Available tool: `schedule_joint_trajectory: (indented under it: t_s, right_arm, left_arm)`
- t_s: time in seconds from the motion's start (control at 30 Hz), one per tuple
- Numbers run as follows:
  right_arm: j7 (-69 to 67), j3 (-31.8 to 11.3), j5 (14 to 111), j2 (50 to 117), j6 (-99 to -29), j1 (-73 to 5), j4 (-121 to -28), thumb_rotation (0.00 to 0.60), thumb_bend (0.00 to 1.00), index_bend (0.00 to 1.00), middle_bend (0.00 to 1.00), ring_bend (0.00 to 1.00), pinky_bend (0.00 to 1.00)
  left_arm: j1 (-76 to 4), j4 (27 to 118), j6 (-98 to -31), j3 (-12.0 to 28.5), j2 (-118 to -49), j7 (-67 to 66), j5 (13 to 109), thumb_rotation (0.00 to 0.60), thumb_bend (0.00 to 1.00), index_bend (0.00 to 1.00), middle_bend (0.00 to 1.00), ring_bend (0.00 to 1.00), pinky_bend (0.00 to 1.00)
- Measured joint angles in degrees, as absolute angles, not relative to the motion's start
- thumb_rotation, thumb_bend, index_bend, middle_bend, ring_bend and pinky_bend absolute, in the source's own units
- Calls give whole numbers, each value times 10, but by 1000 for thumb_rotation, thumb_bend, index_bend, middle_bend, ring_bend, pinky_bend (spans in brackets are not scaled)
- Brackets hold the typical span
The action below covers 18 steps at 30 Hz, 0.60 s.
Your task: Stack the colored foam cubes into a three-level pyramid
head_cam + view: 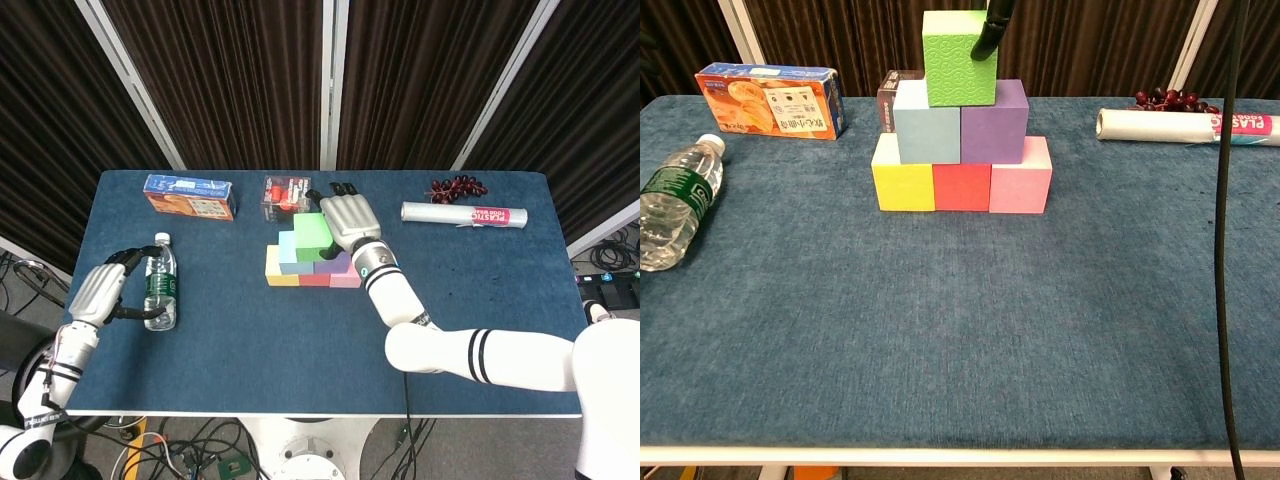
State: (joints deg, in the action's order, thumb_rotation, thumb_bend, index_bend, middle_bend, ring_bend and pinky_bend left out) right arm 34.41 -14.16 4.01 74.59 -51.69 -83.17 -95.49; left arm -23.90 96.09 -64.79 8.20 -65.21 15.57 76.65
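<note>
The right hand (347, 217) grips the green cube (960, 58), fingers curled over it (one dark fingertip shows against its top right edge). The cube sits atop the blue cube (927, 122) and purple cube (994, 121). The left hand (103, 289) hovers above a bottle (159, 288) on the counter (960, 330).

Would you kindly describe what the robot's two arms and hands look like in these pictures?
Both arms are glossy white with rounded segments. The right arm carries black bands along its forearm and near its wrist. The right hand and left hand have pale silver-grey backs and dark fingertips. The left arm has black rings too, and a thin dark cable hangs in the chest view.
</note>
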Motion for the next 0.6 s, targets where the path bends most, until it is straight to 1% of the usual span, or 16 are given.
schedule_joint_trajectory:
  t_s: [0.23,0.33,0.4,0.47,0.53,0.6]
  right_arm:
    - [354,-143,34,750,-516,-832,-951,600,127,142,321,0,0]
    - [357,-144,32,752,-516,-832,-950,600,126,124,309,0,0]
    - [360,-145,30,752,-515,-832,-950,600,123,62,268,0,0]
    - [359,-147,30,751,-513,-831,-951,600,114,9,202,0,0]
    - [356,-150,33,749,-511,-828,-954,600,106,0,135,0,0]
    - [351,-152,38,746,-510,-825,-957,600,106,0,96,0,0]
  left_arm:
    - [-239,958,-648,82,-654,158,767,600,53,174,202,154,159]
    - [-240,957,-647,82,-654,158,767,600,53,173,202,154,159]
    - [-240,955,-647,83,-655,158,766,600,53,173,202,154,159]
    - [-240,955,-647,83,-656,157,766,600,53,174,202,154,159]
    - [-241,954,-647,83,-656,156,766,600,53,174,202,154,159]
    - [-241,954,-648,83,-656,154,766,600,54,174,202,154,159]
